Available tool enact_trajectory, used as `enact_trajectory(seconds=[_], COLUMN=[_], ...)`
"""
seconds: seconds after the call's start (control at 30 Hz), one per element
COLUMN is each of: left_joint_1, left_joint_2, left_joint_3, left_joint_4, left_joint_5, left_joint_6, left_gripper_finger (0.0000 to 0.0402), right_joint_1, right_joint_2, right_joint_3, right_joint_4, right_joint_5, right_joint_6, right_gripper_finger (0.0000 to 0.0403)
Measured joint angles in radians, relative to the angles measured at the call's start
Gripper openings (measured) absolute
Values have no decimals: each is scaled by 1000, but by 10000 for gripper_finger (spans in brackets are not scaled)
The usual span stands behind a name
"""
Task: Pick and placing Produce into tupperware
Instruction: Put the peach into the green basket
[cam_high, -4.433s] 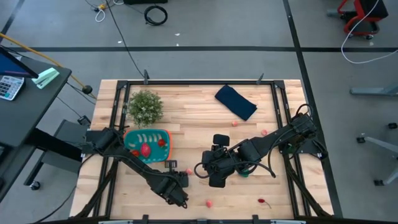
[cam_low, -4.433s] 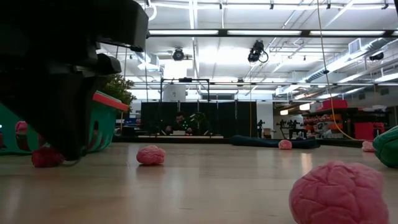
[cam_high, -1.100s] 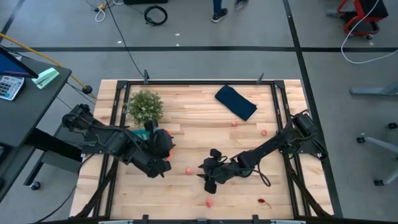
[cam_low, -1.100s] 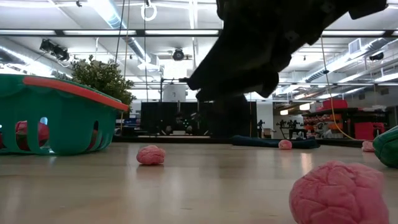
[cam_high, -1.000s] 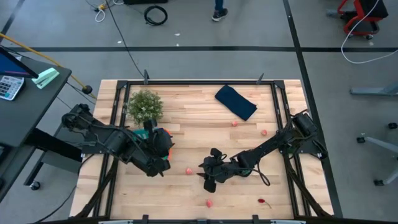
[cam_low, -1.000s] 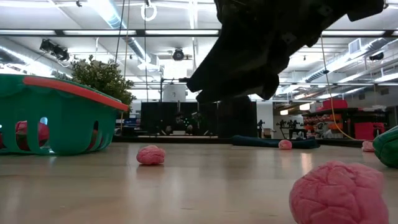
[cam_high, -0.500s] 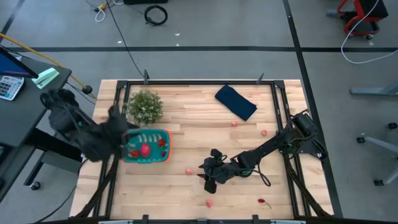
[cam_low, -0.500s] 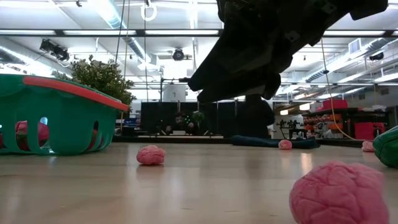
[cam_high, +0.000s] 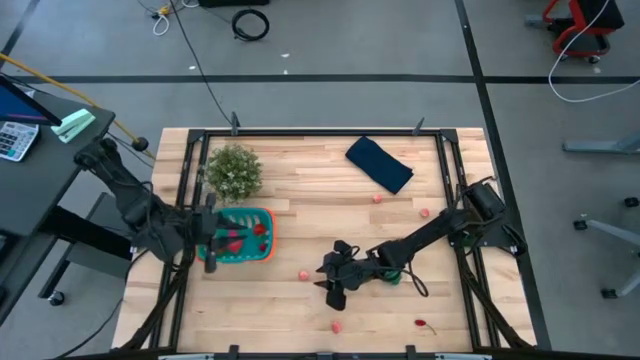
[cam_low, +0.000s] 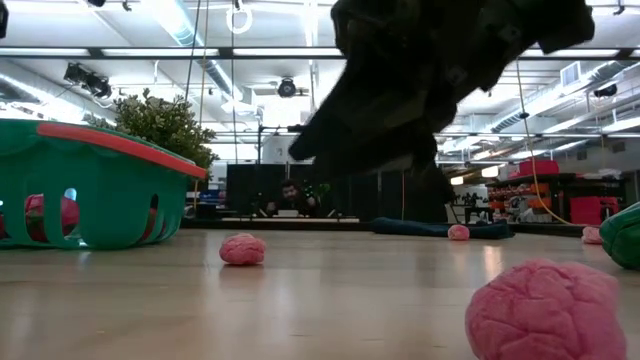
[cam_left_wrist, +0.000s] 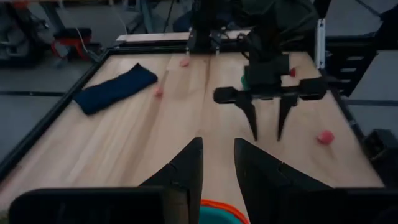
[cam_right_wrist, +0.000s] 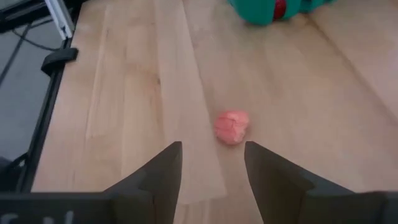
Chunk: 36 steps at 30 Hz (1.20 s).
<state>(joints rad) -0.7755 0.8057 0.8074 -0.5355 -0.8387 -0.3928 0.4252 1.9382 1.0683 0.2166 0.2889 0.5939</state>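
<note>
The teal tupperware (cam_high: 245, 236) with an orange rim stands at the table's left and holds red and pink produce; it also shows in the low view (cam_low: 90, 190). My left gripper (cam_high: 214, 242) hovers open at its left edge, touching nothing. My right gripper (cam_high: 329, 281) is open near the table's middle, fingers pointing left at a pink produce piece (cam_high: 303, 274) (cam_right_wrist: 232, 127) that lies just ahead of them, untouched. More pieces rest on the wood: pink ones (cam_high: 337, 326) (cam_high: 377, 198) (cam_high: 424, 212), a red one (cam_high: 425, 324) and a green one (cam_high: 393, 276) under the right arm.
A bushy plant (cam_high: 234, 171) stands behind the tupperware. A dark blue folded cloth (cam_high: 380, 164) lies near the far edge. A black frame (cam_high: 320, 131) rims the table. Bare wood lies between the two grippers and along the near edge.
My left gripper has drawn back from above the tupperware's right side toward the table's left edge and now hovers at the container's left end. The tupperware and the produce on the table have stayed where they were, except for a red piece that was at my left gripper's tip and is now in the tupperware.
</note>
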Motion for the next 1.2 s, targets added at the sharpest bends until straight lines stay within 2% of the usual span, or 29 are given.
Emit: enact_trajectory(seconds=[0.17,0.37,0.63,0.97,1.2], left_joint_1=[15,16,17,17,17], left_joint_2=[-4,-16,-21,-20,-20], left_joint_3=[-9,6,6,6,6], left_joint_4=[28,58,59,53,50], left_joint_5=[-3,-3,-3,-3,-3], left_joint_6=[62,144,170,178,167], left_gripper_finger=[98,98,94,89,91], right_joint_1=[-14,-41,-52,-51,-52], right_joint_2=[64,165,243,276,268], right_joint_3=[25,123,252,256,254], right_joint_4=[49,50,-86,-134,-142], right_joint_5=[0,0,2,58,77], right_joint_6=[-19,-68,-138,-145,-115], right_gripper_finger=[205,238,253,231,167])
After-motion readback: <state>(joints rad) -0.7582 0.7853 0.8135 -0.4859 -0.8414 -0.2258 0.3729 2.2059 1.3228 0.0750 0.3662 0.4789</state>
